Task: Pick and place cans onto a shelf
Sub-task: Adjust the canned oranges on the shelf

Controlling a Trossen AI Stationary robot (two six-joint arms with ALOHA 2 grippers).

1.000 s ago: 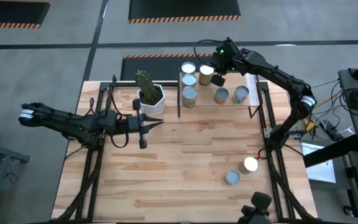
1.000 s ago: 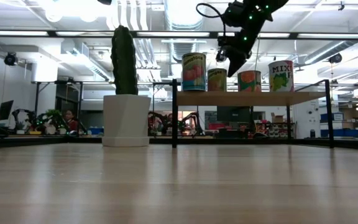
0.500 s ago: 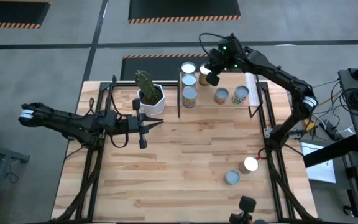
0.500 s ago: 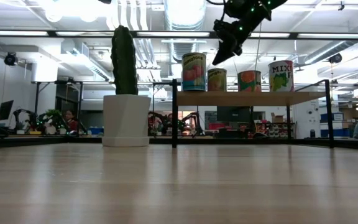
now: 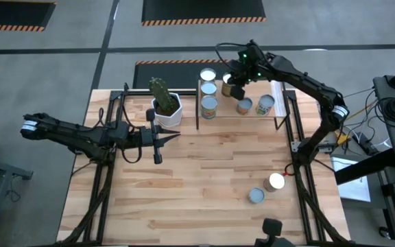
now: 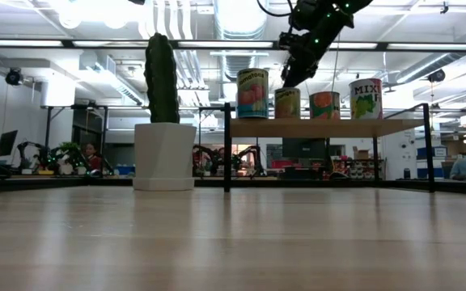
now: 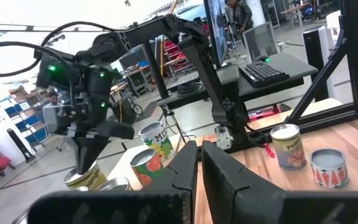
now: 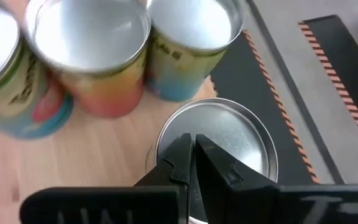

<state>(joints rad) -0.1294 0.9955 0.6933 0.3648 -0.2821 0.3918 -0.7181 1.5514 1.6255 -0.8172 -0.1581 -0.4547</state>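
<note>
Right gripper point(image 5: 236, 88) is hovering over the shelf point(image 5: 280, 110) at upper centre-right of the high view, fingers pressed together, holding nothing. In the right wrist view its closed tips are sitting just above the silver lid of one can point(image 8: 213, 146), contact unclear. In the low view the same gripper point(image 6: 286, 79) is hanging just above the second can point(image 6: 286, 103) in the row on the shelf.

Six shelf cans point(image 5: 208, 105) are standing upright. Two loose cans point(image 5: 266, 189) are waiting at lower right of the tabletop point(image 5: 204, 185), close together.

Left gripper point(image 5: 158, 139) is parked at mid-left, fingers shut, empty, beside the cactus pot point(image 5: 165, 103).

Handling judgement: cans are looking rigid and smooth, labels likely slippery, probably light to moderate weight, not fragile. The best hold seems to be across the cylinder wall at mid-height, jaws opened wide first; the flat lid is giving no purchase.
</note>
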